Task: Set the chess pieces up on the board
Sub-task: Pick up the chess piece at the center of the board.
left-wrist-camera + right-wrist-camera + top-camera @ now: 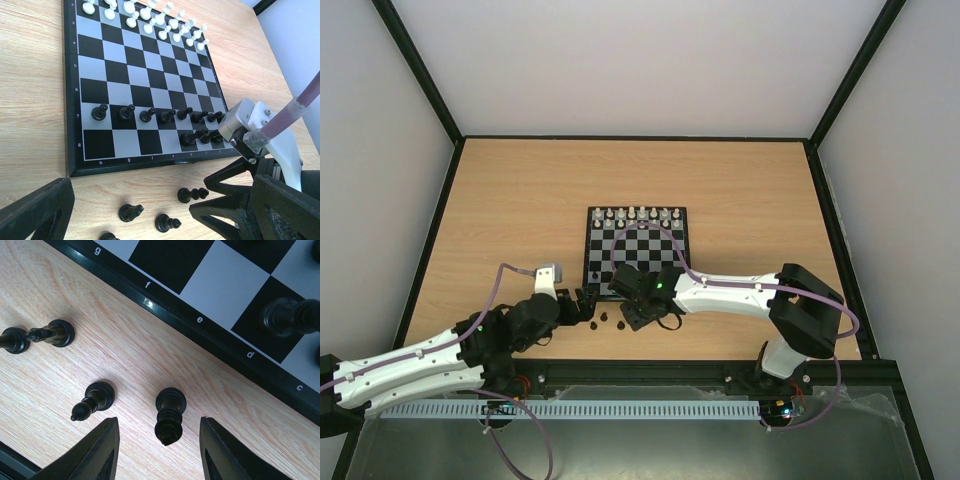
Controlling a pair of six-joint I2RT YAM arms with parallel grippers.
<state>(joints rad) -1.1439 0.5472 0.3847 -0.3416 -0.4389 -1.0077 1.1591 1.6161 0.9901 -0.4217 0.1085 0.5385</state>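
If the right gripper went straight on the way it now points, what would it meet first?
Probably the dark chess piece standing centred just ahead of the open right gripper; the board border lies beyond, though depth is unclear.

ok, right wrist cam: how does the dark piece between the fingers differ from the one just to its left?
The right-hand piece is stockier, with a broad blunt top; the left-hand piece is slimmer and tapers to a small round knob. The right-hand piece stands in the gap of the open right gripper; the left-hand piece stands outside it. Both are dark, round-based, on the wooden table, off the board.
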